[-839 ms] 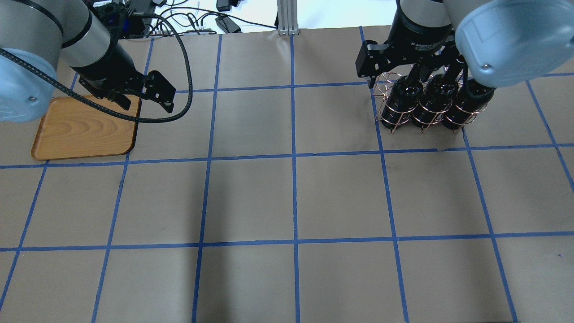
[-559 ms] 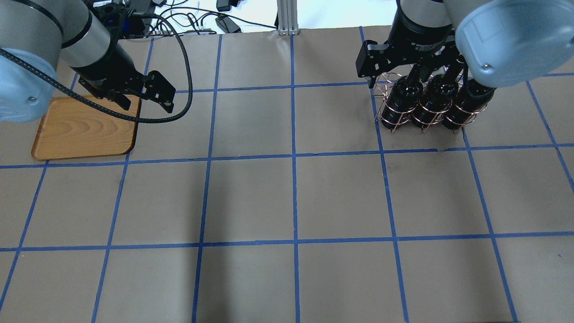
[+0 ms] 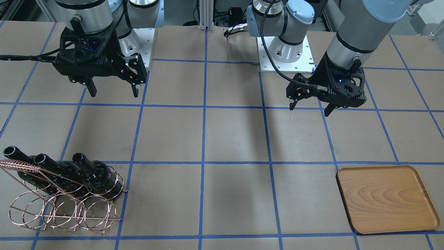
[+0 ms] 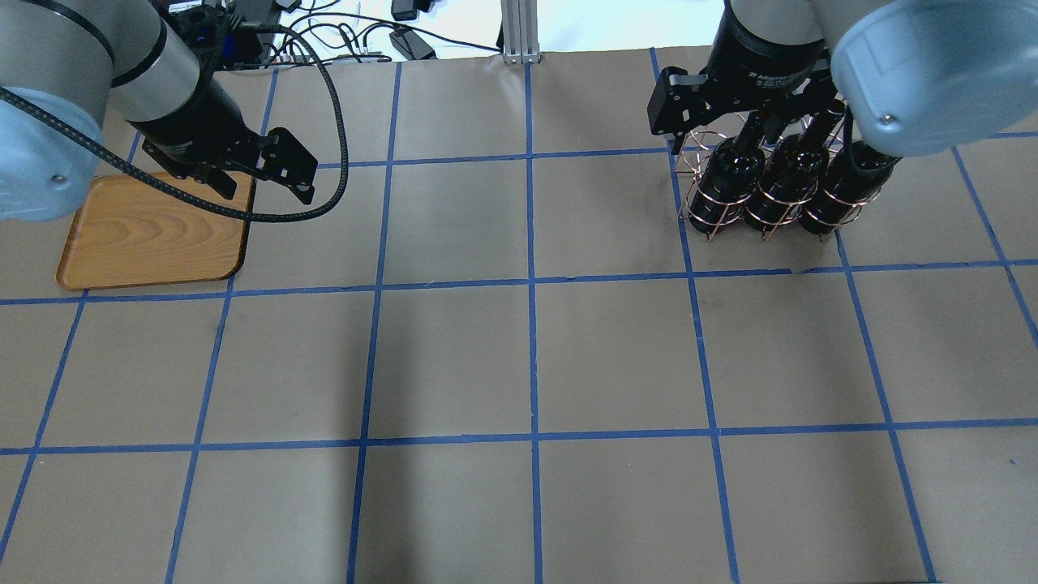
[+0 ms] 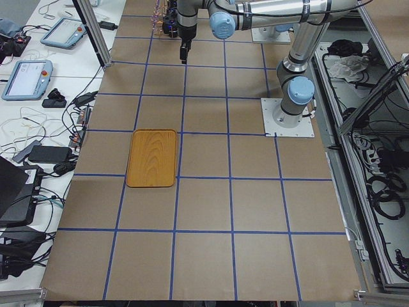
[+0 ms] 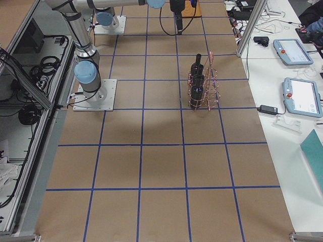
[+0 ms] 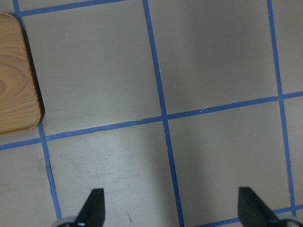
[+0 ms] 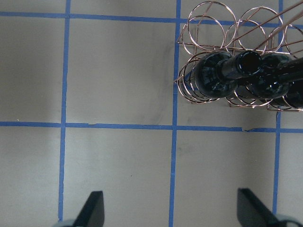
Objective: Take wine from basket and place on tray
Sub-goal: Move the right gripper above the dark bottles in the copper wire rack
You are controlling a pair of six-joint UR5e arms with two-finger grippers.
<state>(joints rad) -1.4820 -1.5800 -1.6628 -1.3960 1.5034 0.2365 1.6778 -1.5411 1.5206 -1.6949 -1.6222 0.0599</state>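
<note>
Three dark glass wine bottles (image 3: 93,175) lean side by side in the copper wire basket (image 3: 62,211), necks up; they also show in the overhead view (image 4: 730,174) and at the upper right of the right wrist view (image 8: 213,78). My right gripper (image 3: 113,93) is open and empty, high above the table and off to the side of the basket (image 8: 208,19); its fingertips (image 8: 94,208) frame bare table. The wooden tray (image 4: 154,231) lies empty. My left gripper (image 3: 309,109) is open and empty, hanging beside the tray's corner (image 7: 14,94).
The table is brown paper with a blue tape grid (image 4: 531,284). Cables and an aluminium post (image 4: 515,32) sit at the far edge. The left arm's black hose (image 4: 324,186) loops beside the tray. Both robot bases (image 3: 284,52) stand at the table's robot side.
My right arm has shifted slightly over the basket. The left arm, the bottles and the tray have not moved.
</note>
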